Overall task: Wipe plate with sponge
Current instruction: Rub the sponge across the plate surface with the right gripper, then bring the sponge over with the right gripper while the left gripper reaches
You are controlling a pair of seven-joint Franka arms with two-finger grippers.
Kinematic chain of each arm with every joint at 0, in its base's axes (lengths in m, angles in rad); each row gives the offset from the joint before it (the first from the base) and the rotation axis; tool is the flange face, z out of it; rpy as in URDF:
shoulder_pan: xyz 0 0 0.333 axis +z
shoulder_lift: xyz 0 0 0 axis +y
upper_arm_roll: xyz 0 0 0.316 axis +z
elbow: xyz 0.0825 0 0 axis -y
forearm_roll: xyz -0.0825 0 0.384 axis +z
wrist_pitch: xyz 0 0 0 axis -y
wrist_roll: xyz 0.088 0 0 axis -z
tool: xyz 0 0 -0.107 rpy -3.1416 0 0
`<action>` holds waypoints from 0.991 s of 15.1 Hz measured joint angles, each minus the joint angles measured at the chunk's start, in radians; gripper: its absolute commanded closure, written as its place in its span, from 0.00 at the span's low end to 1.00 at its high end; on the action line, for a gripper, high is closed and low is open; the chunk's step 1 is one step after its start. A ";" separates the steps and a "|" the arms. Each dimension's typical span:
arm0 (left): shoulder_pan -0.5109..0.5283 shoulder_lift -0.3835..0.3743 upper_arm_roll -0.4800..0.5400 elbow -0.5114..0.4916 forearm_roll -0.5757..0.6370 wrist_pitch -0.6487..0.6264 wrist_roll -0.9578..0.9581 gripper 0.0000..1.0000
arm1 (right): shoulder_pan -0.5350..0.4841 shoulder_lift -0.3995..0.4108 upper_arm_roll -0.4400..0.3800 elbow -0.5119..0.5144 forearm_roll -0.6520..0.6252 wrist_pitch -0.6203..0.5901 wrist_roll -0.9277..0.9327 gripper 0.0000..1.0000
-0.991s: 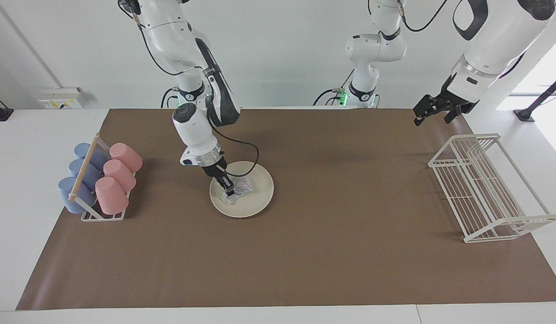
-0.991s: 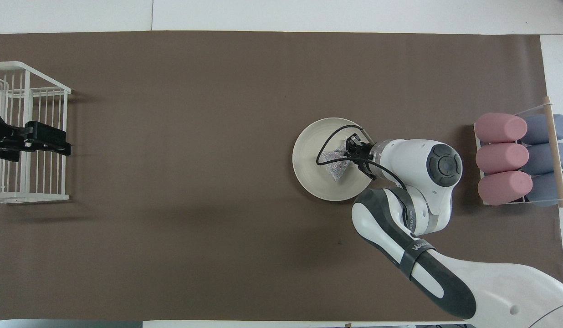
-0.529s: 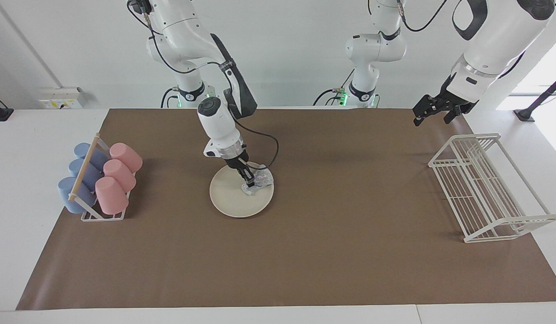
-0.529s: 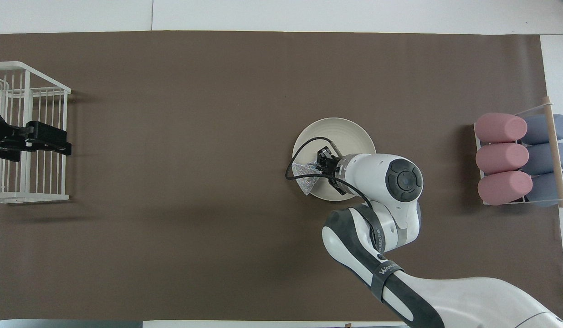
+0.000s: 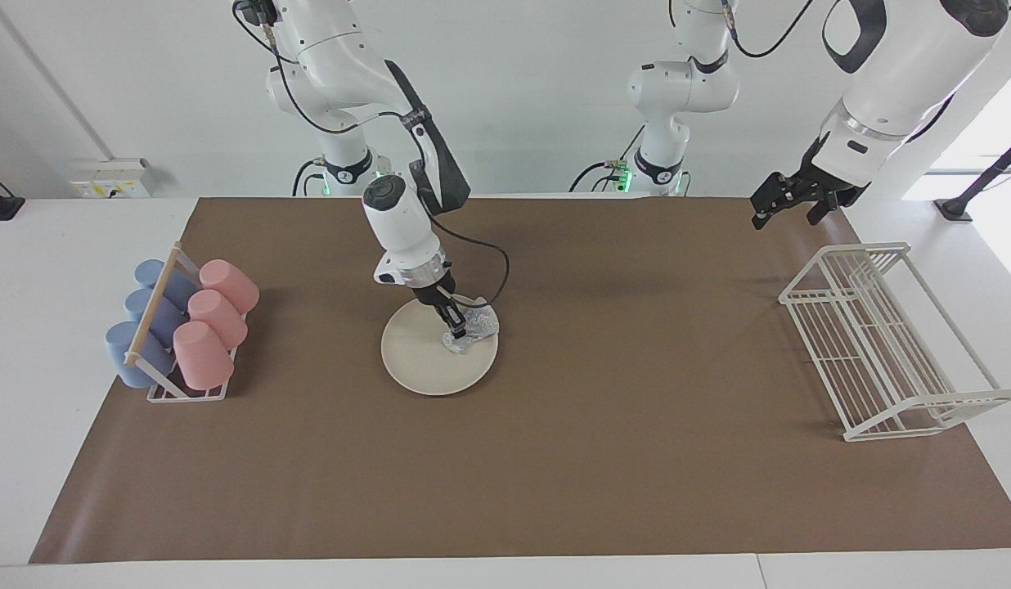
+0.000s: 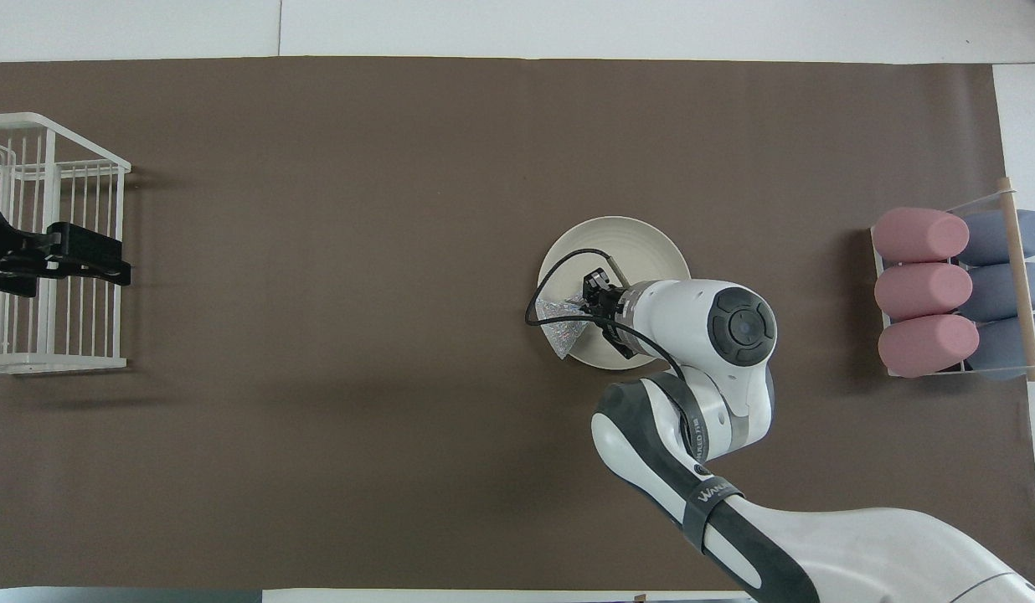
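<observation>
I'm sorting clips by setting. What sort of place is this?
Probably a robotics lab staged as a dishwashing station: two arms at a table under a brown mat, a plate, a stand of cups and a wire rack, all against bare white walls.

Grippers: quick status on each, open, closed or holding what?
Right gripper: closed on the sponge, at the plate edge.
Left gripper: open, empty, waiting over the wire rack.

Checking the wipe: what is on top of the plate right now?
The sponge lies on the plate at its edge toward the left arm's end, pinched in the shut right gripper. The plate surface under the sponge is covered; the rest shows bare.
</observation>
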 measured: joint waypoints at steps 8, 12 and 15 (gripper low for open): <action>0.001 0.000 0.001 -0.006 -0.024 -0.001 -0.024 0.00 | 0.082 -0.035 0.002 0.330 -0.137 -0.430 0.355 1.00; 0.036 -0.012 0.012 -0.060 -0.245 -0.002 -0.076 0.00 | 0.127 -0.040 0.002 0.491 -0.146 -0.583 0.488 1.00; 0.058 -0.052 0.014 -0.156 -0.441 0.013 -0.080 0.00 | 0.202 -0.037 0.002 0.510 -0.202 -0.598 0.601 1.00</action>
